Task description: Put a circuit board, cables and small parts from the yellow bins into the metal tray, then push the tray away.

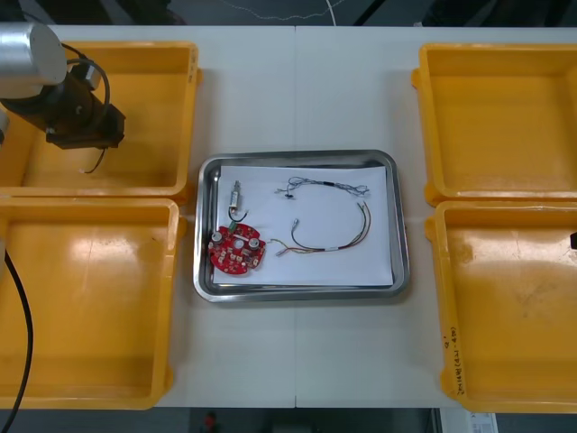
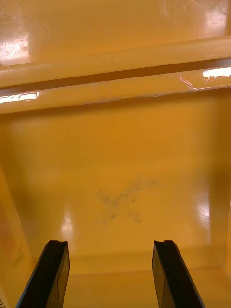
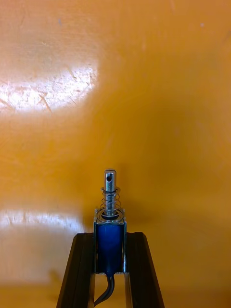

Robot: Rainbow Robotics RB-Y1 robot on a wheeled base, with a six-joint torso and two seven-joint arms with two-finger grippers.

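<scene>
My left gripper [image 1: 90,149] hangs over the far left yellow bin [image 1: 171,72]. In the left wrist view its fingers [image 3: 79,269] are shut on a small metal part [image 3: 110,216] with a blue body, a spring and a pin, above the bin's orange floor [image 3: 159,96]. The metal tray [image 1: 401,225], white inside, holds a round red circuit board [image 1: 237,250], another small metal part [image 1: 237,195], a red and yellow cable [image 1: 334,236] and a thin dark cable [image 1: 325,188]. My right gripper [image 2: 109,274] stands open over the floor of a right bin [image 2: 125,183].
Two yellow bins [image 1: 496,117] [image 1: 514,316] stand at the table's right and a near left bin [image 1: 90,307] at the left, their floors bare. A black cable [image 1: 18,334] of the left arm runs down the left edge.
</scene>
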